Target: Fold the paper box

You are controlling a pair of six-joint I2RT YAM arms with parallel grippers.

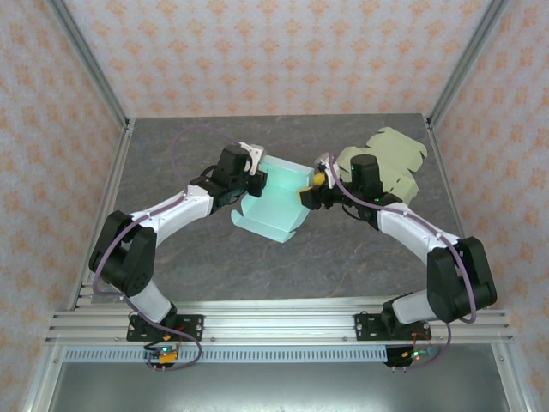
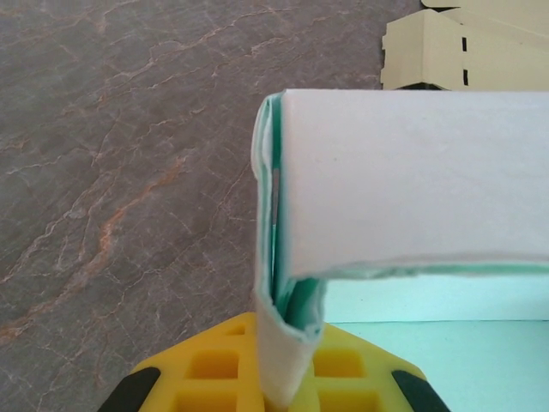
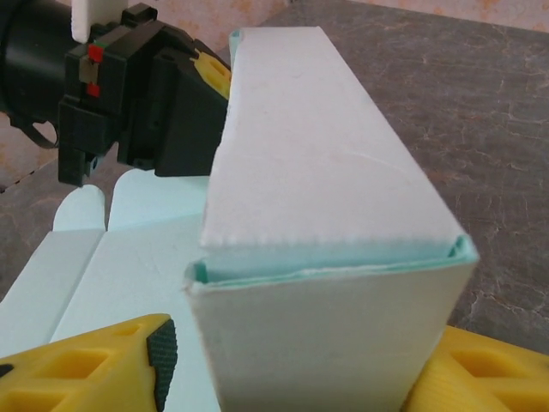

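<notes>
Paper box (image 1: 273, 202): mint inside and white outside, part-folded, held up off the grey marbled table (image 1: 171, 257) between the two arms. Left gripper (image 2: 279, 378): yellow fingers closed tight on the box's left wall, pinching a doubled flap. Right gripper (image 3: 292, 369): jaws spread to either side of the box's right end wall, with a sliver of gap at one pad, gripping nothing. Far right: flat cream box blanks (image 1: 390, 163) lie stacked.
</notes>
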